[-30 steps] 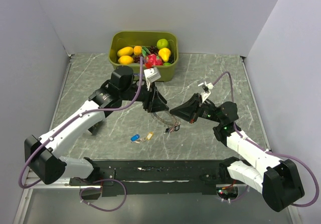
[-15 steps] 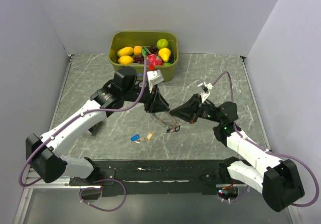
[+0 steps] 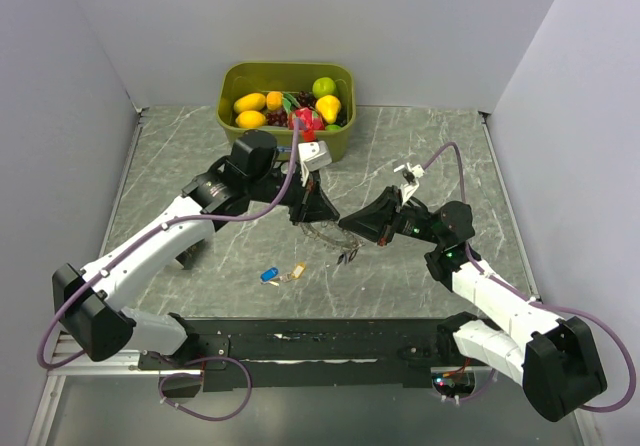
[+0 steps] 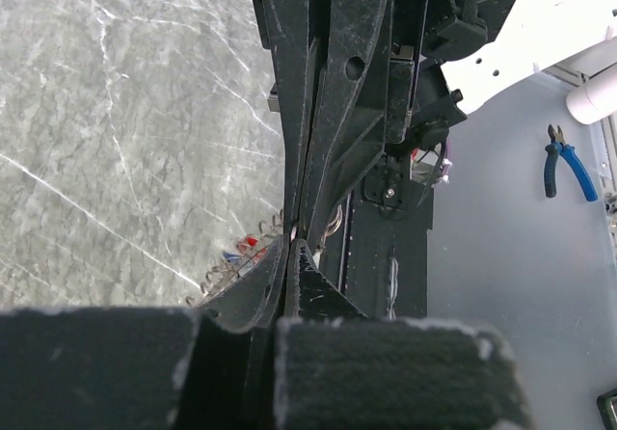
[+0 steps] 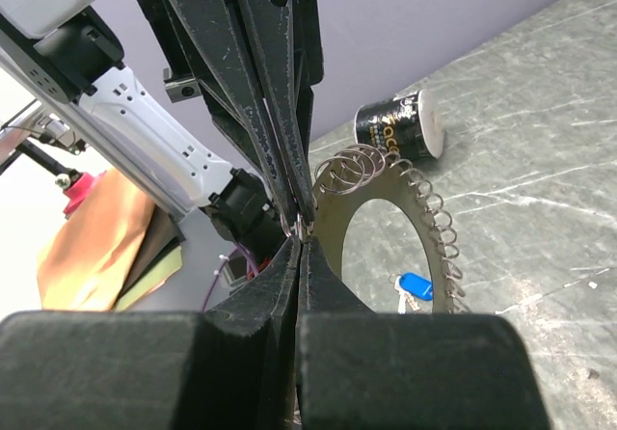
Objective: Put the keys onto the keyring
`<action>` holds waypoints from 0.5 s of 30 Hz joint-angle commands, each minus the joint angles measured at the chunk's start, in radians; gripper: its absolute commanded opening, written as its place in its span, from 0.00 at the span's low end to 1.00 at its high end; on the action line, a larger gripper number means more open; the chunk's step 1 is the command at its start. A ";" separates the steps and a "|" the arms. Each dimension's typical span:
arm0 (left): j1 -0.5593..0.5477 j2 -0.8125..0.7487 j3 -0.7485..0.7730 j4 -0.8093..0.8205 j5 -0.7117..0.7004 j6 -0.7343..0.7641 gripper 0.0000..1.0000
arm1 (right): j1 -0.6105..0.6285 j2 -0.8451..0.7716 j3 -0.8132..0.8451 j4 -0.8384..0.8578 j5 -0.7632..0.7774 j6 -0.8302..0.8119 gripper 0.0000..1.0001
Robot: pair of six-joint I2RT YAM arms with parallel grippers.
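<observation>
— What did we make out from overhead?
— The left gripper (image 3: 318, 220) and the right gripper (image 3: 346, 229) met tip to tip above the table (image 3: 170, 166). The keyring (image 3: 328, 234) sagged between them. The keys (image 3: 270, 275) lay flat, in a row running roughly side to side. They were nearer the arm bases than the ring and off to its left, so we judged the left arm the closer one.
— And from the left wrist?
— Its jaws were pressed together with no gap. The ring's coils (image 4: 236, 268) trailed from the tip, so we took it to be pinching the ring.
— The right wrist?
— That one was clamped tight too, on the top of the ring, touching the other's tip. The loop hung open below, and a blue key (image 5: 415, 285) showed through it on the table beyond.
</observation>
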 commanded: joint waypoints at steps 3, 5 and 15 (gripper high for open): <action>-0.014 0.004 0.075 -0.054 -0.039 0.024 0.13 | 0.005 -0.019 0.062 0.102 0.014 -0.003 0.00; -0.014 -0.011 0.074 -0.042 -0.083 0.012 0.45 | 0.005 -0.025 0.063 0.089 0.016 -0.012 0.00; -0.014 -0.092 0.024 0.076 -0.073 -0.091 0.67 | 0.004 -0.052 0.053 0.062 0.045 -0.023 0.00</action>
